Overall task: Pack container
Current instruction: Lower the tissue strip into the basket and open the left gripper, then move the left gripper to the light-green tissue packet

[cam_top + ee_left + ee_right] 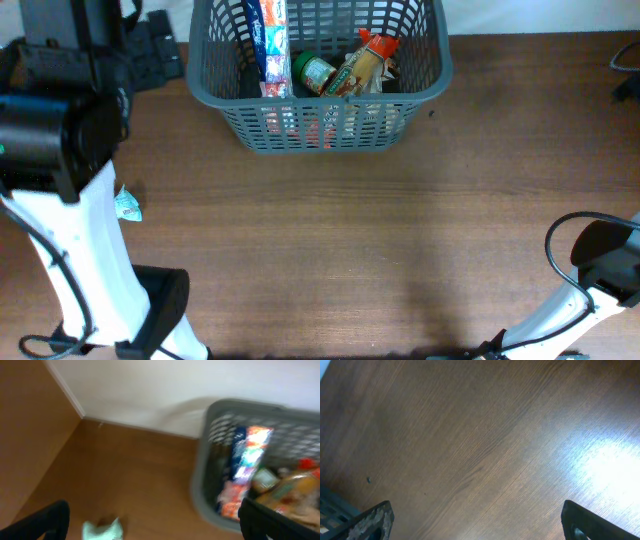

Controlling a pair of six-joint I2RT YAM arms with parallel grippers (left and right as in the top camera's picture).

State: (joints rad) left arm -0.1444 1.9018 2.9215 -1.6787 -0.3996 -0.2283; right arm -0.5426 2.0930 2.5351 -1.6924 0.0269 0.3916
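Dark grey plastic basket (320, 125) with slotted walls, standing on the brown wooden tabletop (400, 230) at the middle of its far edge. Inside it, side by side, are a tall red, white and blue packet (270, 45), a jar (315, 72) with a green lid and a tan bag (365, 62) with a red top, all gathered toward the near wall. A small pale teal wrapper (127, 205) lies on the wood near the left edge, just beside the white link of the left arm (70, 200) and well apart from the basket. The jaws of the left gripper (155, 527) stand wide apart and hold nothing; its blurred wrist view shows the wrapper low between the two dark fingers (50, 520), with the basket off to the right. The jaws of the right gripper (480, 525) are likewise wide apart over bare wood, holding nothing, with a corner of the basket at the lower left of that view. The right arm (590, 280) sits at the near right corner of the tabletop
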